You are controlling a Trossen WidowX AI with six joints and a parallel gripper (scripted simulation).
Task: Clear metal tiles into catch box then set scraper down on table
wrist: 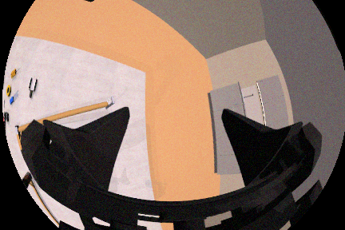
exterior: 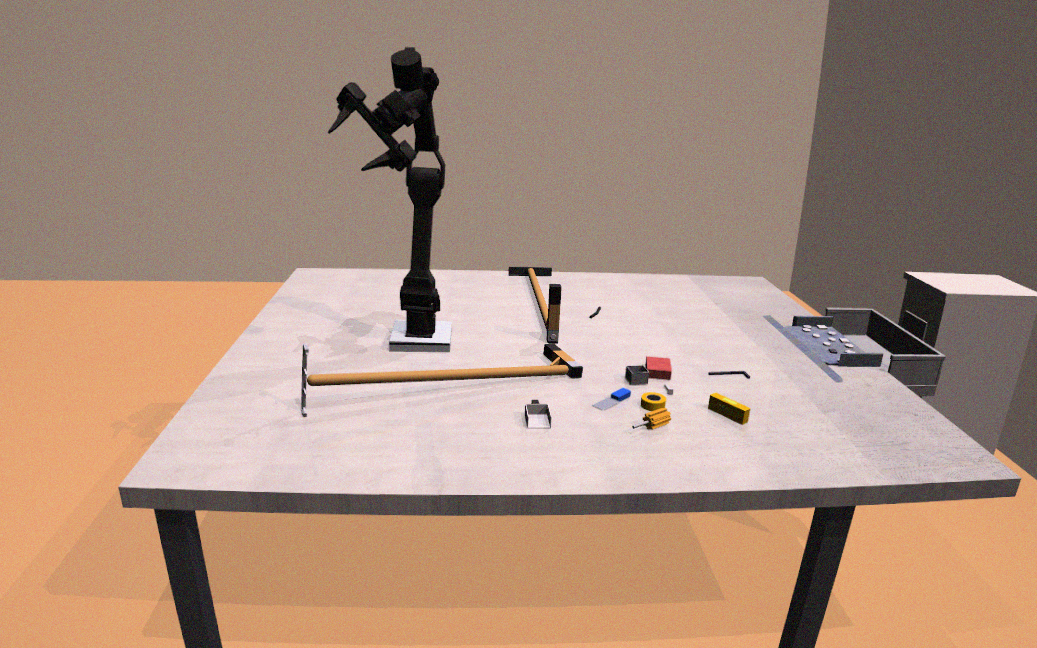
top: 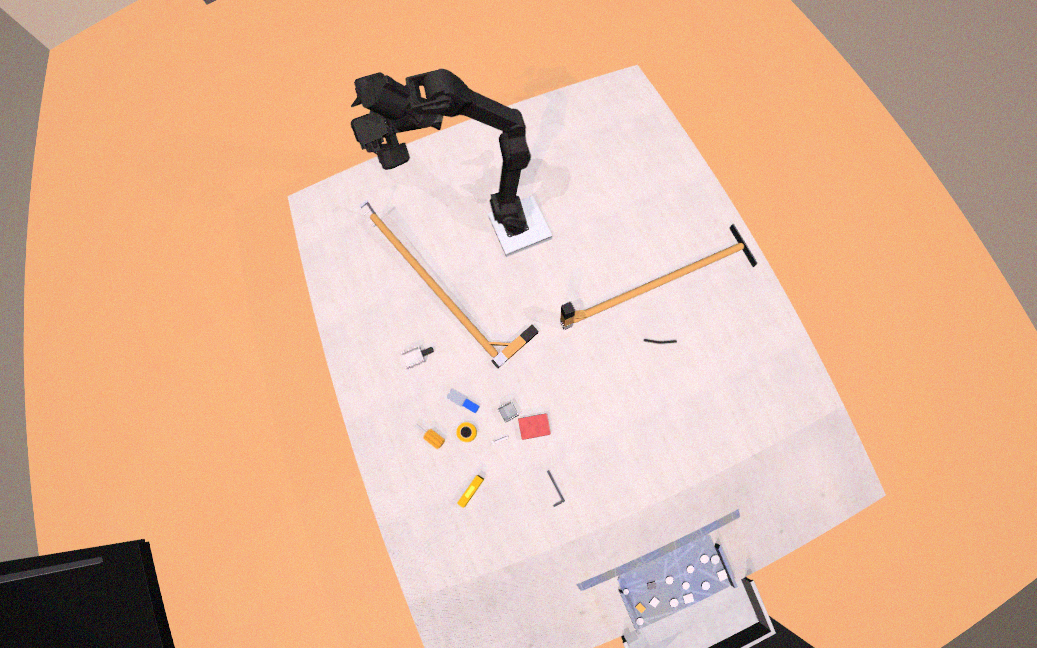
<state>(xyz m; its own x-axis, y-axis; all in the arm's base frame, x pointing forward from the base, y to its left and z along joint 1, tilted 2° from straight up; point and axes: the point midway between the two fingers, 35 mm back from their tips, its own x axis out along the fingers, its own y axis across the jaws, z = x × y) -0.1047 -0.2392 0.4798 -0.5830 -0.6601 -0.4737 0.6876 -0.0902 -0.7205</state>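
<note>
My gripper point(exterior: 346, 150) point(wrist: 177, 113) is open and empty, high above the table's near-arm edge. Two long tools with wooden handles lie on the table. One tool point(top: 433, 286) point(exterior: 441, 374) point(wrist: 76, 112) has a thin, slotted-looking crosshead and an angled grip block. The other point(top: 658, 284) point(exterior: 538, 291) has a solid black crossbar and an upright grip block; it looks like the scraper. Several tiles point(top: 669, 580), pale discs and squares plus an orange and a dark one, lie on the bluish plate point(top: 691, 552). The catch box point(top: 759, 608) point(exterior: 912, 372) adjoins the plate's far end.
A red block point(top: 534, 426) point(exterior: 658, 367), yellow tape roll point(top: 466, 432) point(exterior: 653, 400), blue-handled tool point(top: 470, 405) point(exterior: 621, 394), yellow bar point(top: 470, 490) point(exterior: 728, 407) and hex key point(top: 556, 504) point(exterior: 728, 373) lie mid-table. A small scoop point(top: 414, 357) point(exterior: 538, 416) lies near the slotted tool.
</note>
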